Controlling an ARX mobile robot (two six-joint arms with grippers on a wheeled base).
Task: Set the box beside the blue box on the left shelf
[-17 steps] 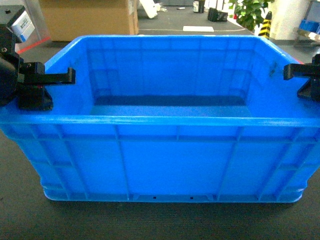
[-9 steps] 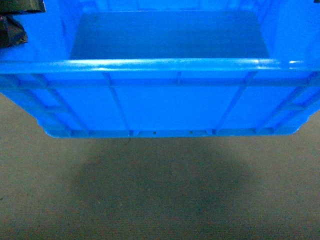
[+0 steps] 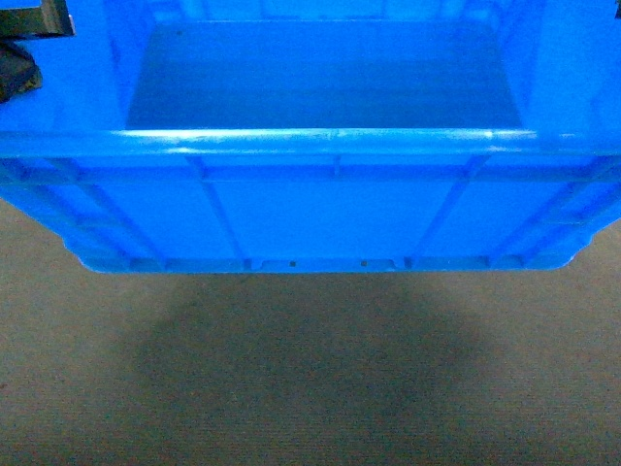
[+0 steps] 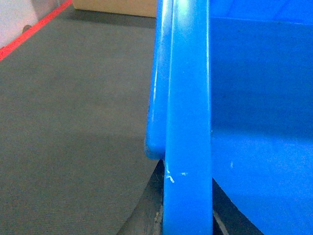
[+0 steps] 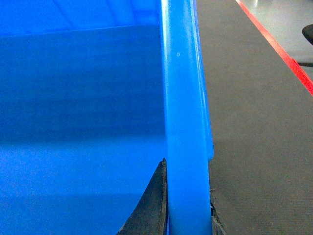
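In the head view we see the box (image 3: 330,204) filling the upper part of the frame, its near rolled rim running level across the picture and its ribbed outer wall below that rim. The bottom edge of the box hangs clear of the carpeted floor (image 3: 310,408), and a broad dark shadow lies on the floor beneath it. The smooth inside of the box holds nothing that we can see. At the top left corner a dark part of the left claw (image 3: 24,49) sits against the left side of the box; the right claw is out of frame in this view. In the left wrist view we look along the thick rim of the box (image 4: 188,122), which runs nearly upright through the picture. Dark fingers (image 4: 149,210) of the left claw lie on either side of this rim at the bottom edge, closed against it. Grey floor (image 4: 73,122) and a red line (image 4: 29,32) lie to the left. In the right wrist view the opposite rim (image 5: 183,122) again runs upright through the picture, and dark fingers (image 5: 154,205) of the right claw press on both faces of it at the bottom. A red line (image 5: 274,41) crosses the floor at upper right.
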